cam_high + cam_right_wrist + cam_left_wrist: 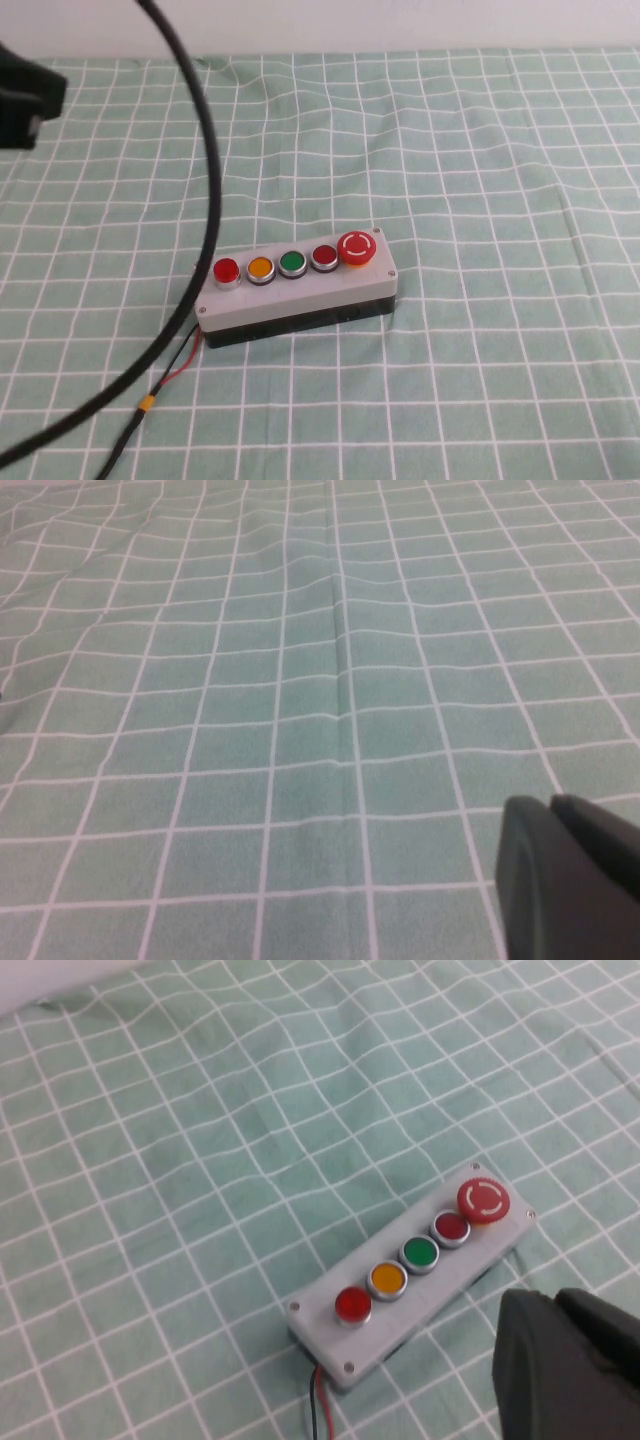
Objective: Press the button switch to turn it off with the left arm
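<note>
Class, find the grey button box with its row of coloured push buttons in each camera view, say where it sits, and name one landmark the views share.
High view: the grey button box lies centre, slightly low, on the green checked cloth; the left gripper is at the left edge.
Left wrist view: the box sits right of centre, beside the left gripper.
Right wrist view: not in it; only cloth and the right gripper.
Shared landmark: the big red mushroom button.

Both the left gripper (565,1365) and right gripper (570,880) are matte black with rounded edges; a thick black cable (205,150) trails the left arm.
</note>
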Tool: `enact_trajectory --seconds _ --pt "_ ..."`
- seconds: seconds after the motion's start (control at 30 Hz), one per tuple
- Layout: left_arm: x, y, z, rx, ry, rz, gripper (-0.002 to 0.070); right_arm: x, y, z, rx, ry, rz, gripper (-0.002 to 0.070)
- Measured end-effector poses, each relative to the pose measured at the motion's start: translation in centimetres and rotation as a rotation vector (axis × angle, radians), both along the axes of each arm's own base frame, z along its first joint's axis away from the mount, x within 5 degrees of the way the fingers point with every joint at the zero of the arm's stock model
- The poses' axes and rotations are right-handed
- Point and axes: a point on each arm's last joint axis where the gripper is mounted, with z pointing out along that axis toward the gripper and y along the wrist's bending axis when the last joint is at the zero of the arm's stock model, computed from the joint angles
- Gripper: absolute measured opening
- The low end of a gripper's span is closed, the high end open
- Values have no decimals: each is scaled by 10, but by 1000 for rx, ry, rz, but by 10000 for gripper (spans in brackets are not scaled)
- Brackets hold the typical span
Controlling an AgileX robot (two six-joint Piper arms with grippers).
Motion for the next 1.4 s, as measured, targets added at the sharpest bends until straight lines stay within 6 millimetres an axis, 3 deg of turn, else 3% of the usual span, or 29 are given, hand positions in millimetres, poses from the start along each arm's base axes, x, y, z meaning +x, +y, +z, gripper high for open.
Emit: enact_trajectory --seconds 0.4,0.5,0.63,0.8,1.03,1.13,1.23,1.4 --pt "-105 49 23 0 -155 167 -2 0 0 0 0 0 0 -17" --pt "-129 59 11 -12 -181 202 -2 0 0 0 0 0 0 -17" --pt "-148 67 -29 11 -145 219 -2 0 0 0 0 0 0 -17" --pt "-155 69 -82 9 -125 227 -2 0 0 0 0 0 0 -17" --pt "-129 54 -161 -82 43 247 -2 0 0 0 0 0 0 -17" --pt "-125 50 -185 -104 115 245 -2 0 0 0 0 0 0 -17" --pt "-123 46 -196 -139 141 238 -2 0 0 0 0 0 0 -17" --pt "-121 44 -195 -169 127 235 -2 0 0 0 0 0 0 -17"
